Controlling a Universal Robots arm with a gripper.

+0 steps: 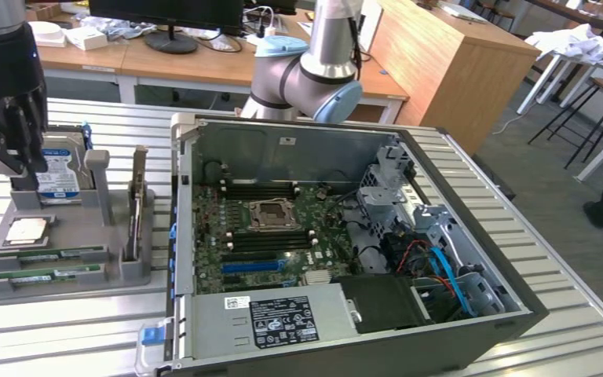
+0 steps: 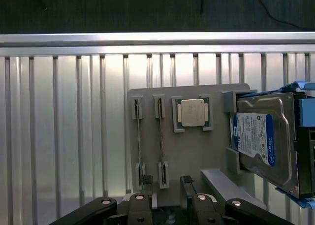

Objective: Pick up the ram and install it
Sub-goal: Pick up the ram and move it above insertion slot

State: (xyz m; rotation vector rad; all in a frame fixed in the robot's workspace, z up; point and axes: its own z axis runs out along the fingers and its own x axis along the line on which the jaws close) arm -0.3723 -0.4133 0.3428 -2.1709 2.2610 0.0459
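While the pincer (image 1: 3, 166), jaws apart and empty, hovers at the exterior view's upper left over the grey tray (image 1: 76, 226), the ram (image 1: 45, 256) lies ungrasped: approach step; pick-up likely needs centring on one thin stick.

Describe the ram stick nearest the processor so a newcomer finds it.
On the grey holder tray beside the open computer case, find the square silver processor chip. The long thin green ram stick lies beside it; its twin lies farther off.
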